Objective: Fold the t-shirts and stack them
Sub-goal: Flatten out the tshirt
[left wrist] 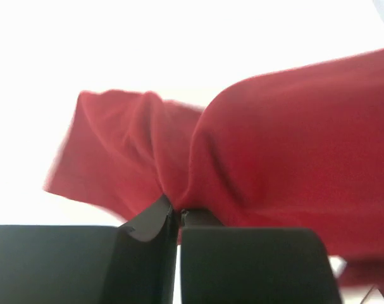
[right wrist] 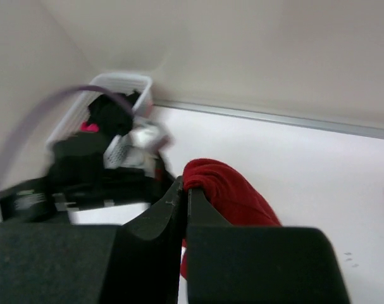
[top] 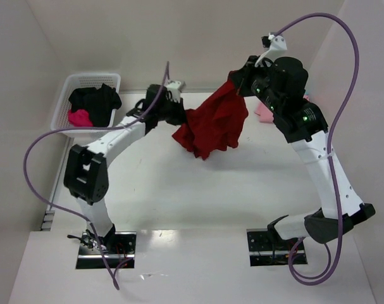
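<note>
A dark red t-shirt (top: 210, 123) hangs bunched in the air over the back of the table, held between both arms. My left gripper (top: 179, 115) is shut on its left edge; in the left wrist view the red cloth (left wrist: 274, 145) is pinched at the closed fingertips of that gripper (left wrist: 178, 215). My right gripper (top: 237, 82) is shut on the upper right corner, and the red cloth (right wrist: 223, 190) folds over its tips (right wrist: 185, 183). A light pink t-shirt (top: 262, 111) lies mostly hidden behind the right arm.
A white basket (top: 71, 82) at the back left holds a black t-shirt (top: 97, 100) and a magenta one (top: 80, 118). The basket (right wrist: 141, 81) also shows in the right wrist view. Walls close in the table at the back and on both sides.
</note>
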